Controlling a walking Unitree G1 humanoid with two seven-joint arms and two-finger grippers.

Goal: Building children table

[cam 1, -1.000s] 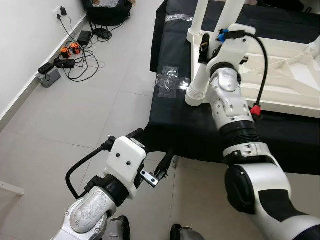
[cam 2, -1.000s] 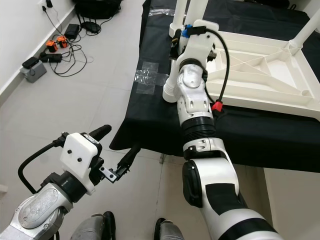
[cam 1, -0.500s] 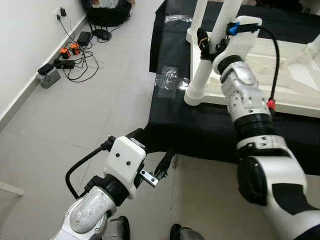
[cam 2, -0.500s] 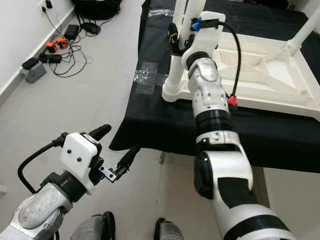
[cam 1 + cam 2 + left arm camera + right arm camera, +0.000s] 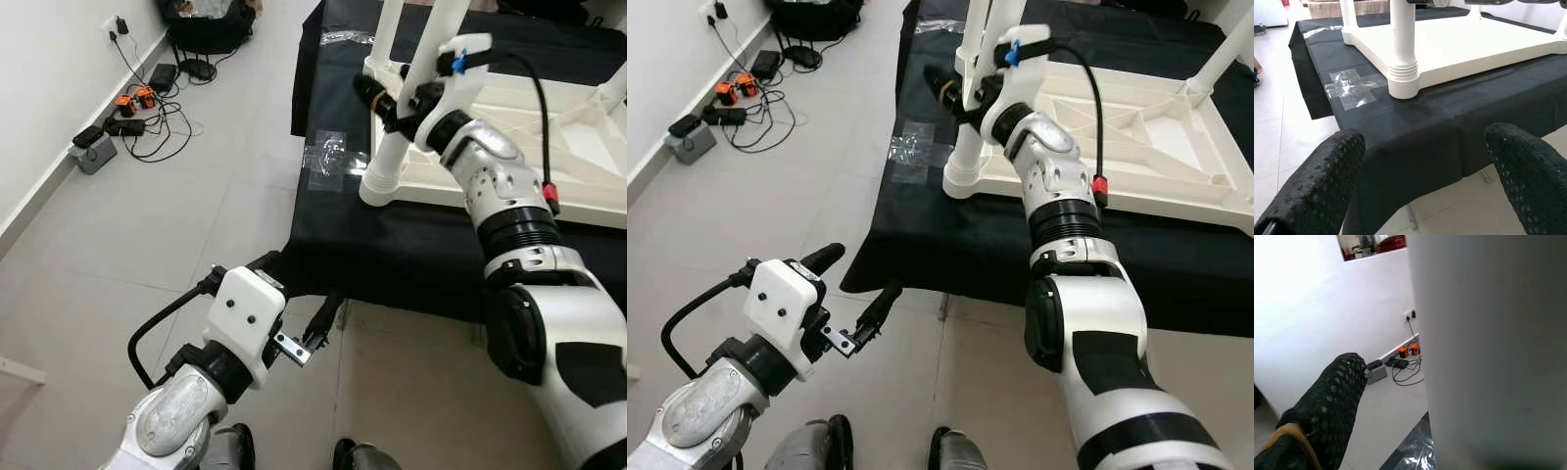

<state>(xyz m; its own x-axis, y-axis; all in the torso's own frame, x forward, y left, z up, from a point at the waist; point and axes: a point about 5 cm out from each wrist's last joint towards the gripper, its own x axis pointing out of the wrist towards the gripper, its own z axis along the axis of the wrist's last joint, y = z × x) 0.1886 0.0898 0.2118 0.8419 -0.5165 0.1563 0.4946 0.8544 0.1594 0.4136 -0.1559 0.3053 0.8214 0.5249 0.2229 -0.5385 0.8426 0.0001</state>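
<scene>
A white children's table [image 5: 534, 113] lies upside down on a black cloth [image 5: 392, 250], its legs pointing up. My right gripper [image 5: 377, 96] reaches across the near left leg [image 5: 395, 152] from the right. One black finger [image 5: 1327, 416] sticks out past the leg toward the wall, with a gap between it and the leg [image 5: 1488, 347]; the other finger is hidden behind the leg. My left gripper [image 5: 299, 289] hangs open and holds nothing, a little above table height just off the cloth's near edge. Between its wide-spread fingers [image 5: 1317, 186] it looks at that same leg [image 5: 1402, 44].
Clear tape [image 5: 328, 157] holds the cloth down near the leg's foot. Chargers and cables [image 5: 137, 110] lie along the wall at the left, with a black bag [image 5: 211, 20] beyond them. Open grey tile floor [image 5: 176, 215] lies left of the cloth.
My right forearm has swung to the right and its wrist has turned, so the finger now points left past the leg. The left arm has not moved.
</scene>
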